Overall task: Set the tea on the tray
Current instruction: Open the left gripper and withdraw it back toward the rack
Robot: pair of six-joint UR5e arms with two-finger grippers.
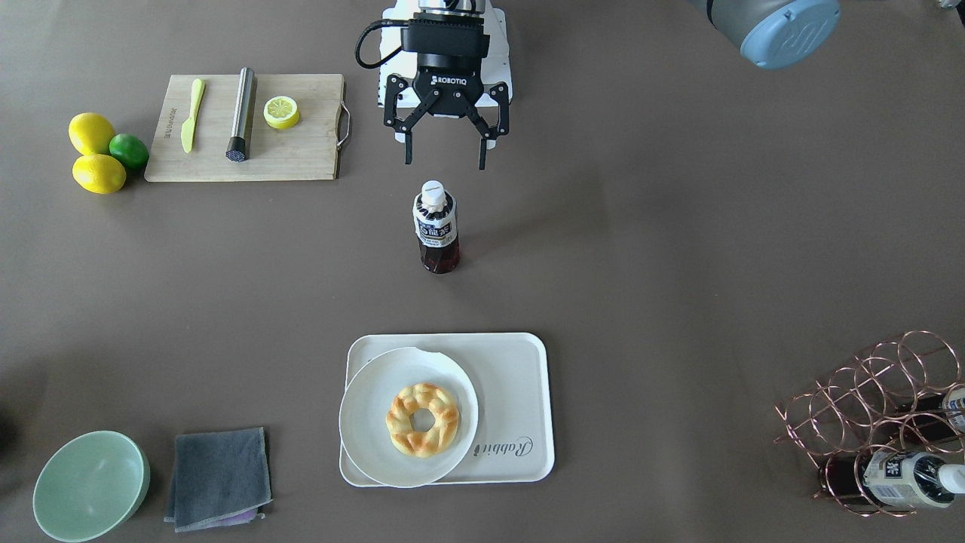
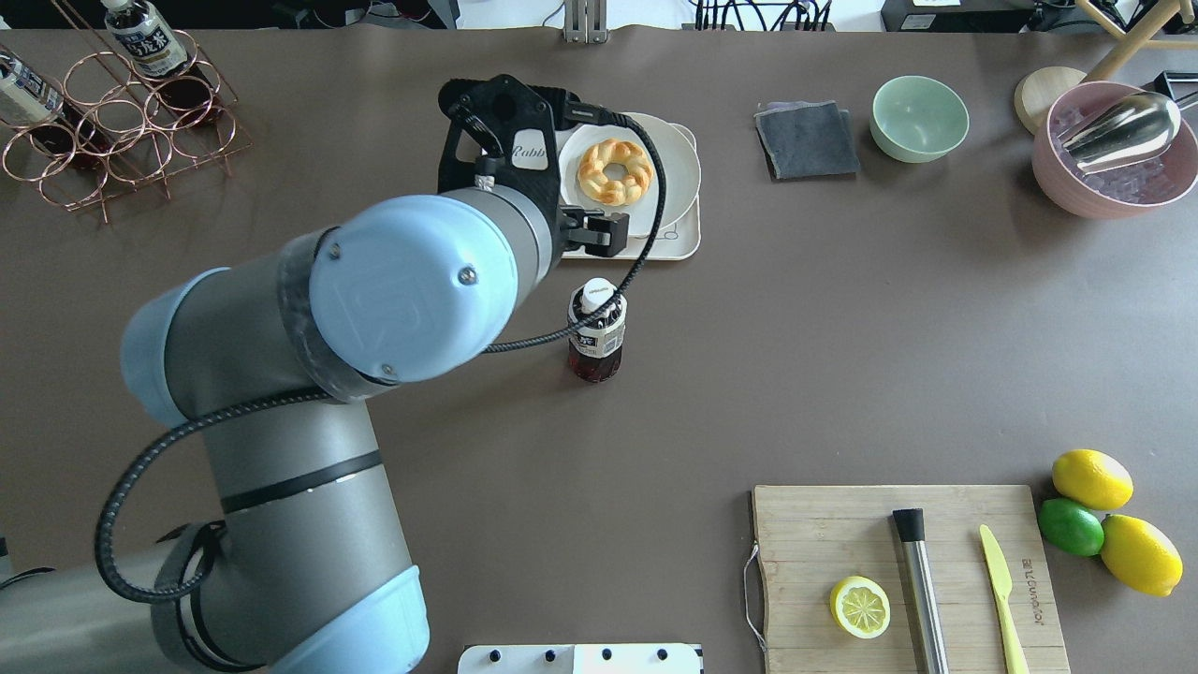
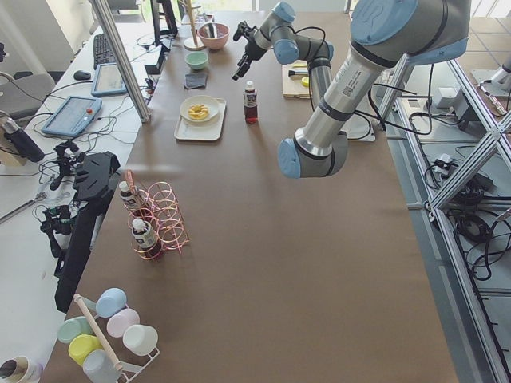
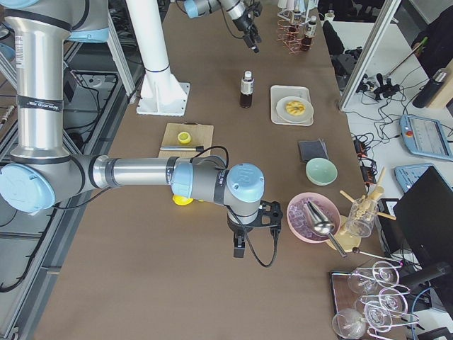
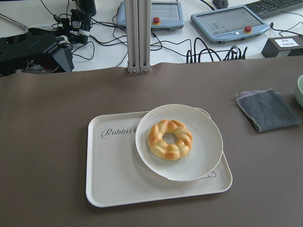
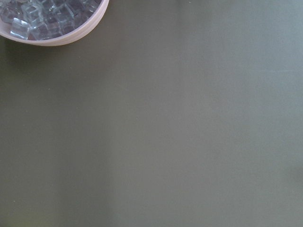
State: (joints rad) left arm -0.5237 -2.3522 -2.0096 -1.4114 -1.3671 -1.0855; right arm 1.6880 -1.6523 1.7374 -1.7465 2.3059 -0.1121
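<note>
The tea bottle (image 1: 436, 226) is seen upright on the table (image 1: 678, 264), well short of the tray (image 1: 513, 392). The left gripper (image 1: 445, 162) is held open and empty near it. The right gripper (image 4: 243, 244) is also open and empty. Grasp, carry and set-down are all judged outstanding.

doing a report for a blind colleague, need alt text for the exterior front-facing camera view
The open left gripper hangs above the table just behind an upright tea bottle, which stands apart from the tray nearer the camera. The tray holds a plate with a ring pastry; a cutting board, citrus, bowl, cloth and bottle rack sit at the edges.
</note>
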